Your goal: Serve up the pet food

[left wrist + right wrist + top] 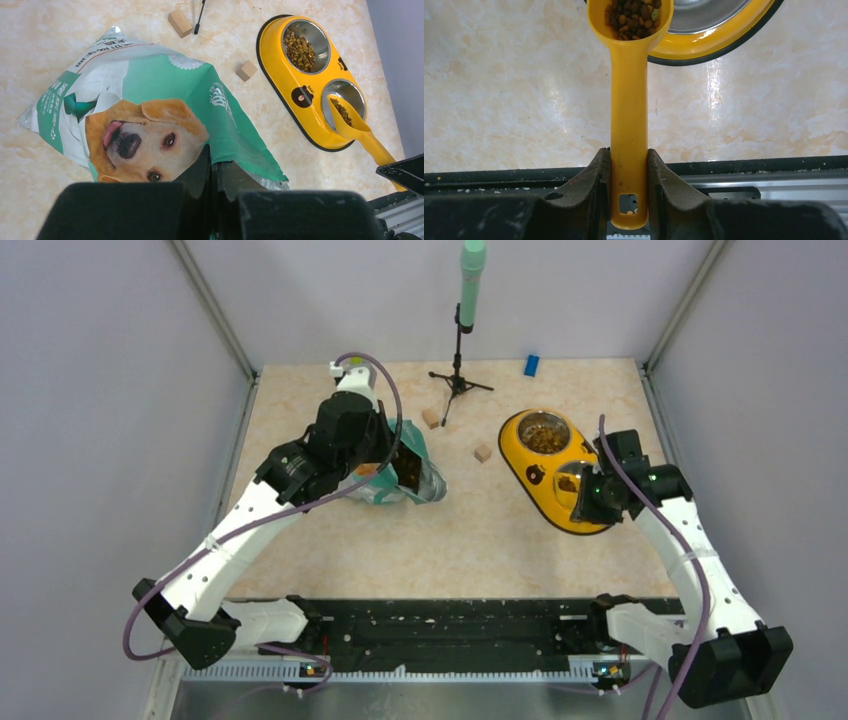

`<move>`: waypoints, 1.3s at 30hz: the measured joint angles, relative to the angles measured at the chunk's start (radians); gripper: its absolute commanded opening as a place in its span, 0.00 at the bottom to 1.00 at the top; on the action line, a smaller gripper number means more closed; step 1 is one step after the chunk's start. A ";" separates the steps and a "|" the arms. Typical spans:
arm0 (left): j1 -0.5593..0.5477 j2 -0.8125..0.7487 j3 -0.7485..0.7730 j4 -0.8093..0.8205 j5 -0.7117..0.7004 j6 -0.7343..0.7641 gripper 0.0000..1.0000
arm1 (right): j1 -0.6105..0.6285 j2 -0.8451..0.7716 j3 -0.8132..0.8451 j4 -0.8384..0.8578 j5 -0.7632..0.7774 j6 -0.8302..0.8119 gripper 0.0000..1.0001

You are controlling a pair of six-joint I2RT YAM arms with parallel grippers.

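The teal-and-white pouch [425, 480] with a golden dog's face lies on the table at centre left; the left wrist view shows it [150, 100] too. My left gripper [408, 468] is shut on the pouch's torn edge [216, 162]. My right gripper [629, 156] is shut on the handle of a yellow scoop [629, 100]. The scoop's cup holds brown kibble [634, 11] over the near steel bowl [350, 90] of the yellow double feeder [515, 455]. The far bowl holds a heap of kibble [300, 50]. In the top view my right gripper [588, 495] is at the feeder's near end.
Two tan wooden cubes [431, 417] [483, 452] lie between pouch and feeder. A black tripod stand [459, 375] with a green top stands at the back centre, a blue block [531, 364] at the back right. Grey walls enclose the table. A black rail [450, 625] runs along the near edge.
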 measured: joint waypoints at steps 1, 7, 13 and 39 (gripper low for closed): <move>0.000 -0.001 -0.002 0.001 0.000 0.000 0.00 | -0.002 0.009 0.000 -0.009 0.000 0.000 0.00; 0.000 -0.009 -0.016 0.010 0.008 -0.001 0.00 | -0.069 0.035 0.005 -0.068 -0.001 -0.010 0.00; 0.000 -0.011 -0.023 0.018 0.014 -0.001 0.00 | -0.104 0.138 0.085 -0.142 0.000 -0.017 0.00; 0.000 -0.020 -0.037 0.027 0.015 0.016 0.00 | -0.110 0.332 0.389 -0.356 0.053 0.010 0.00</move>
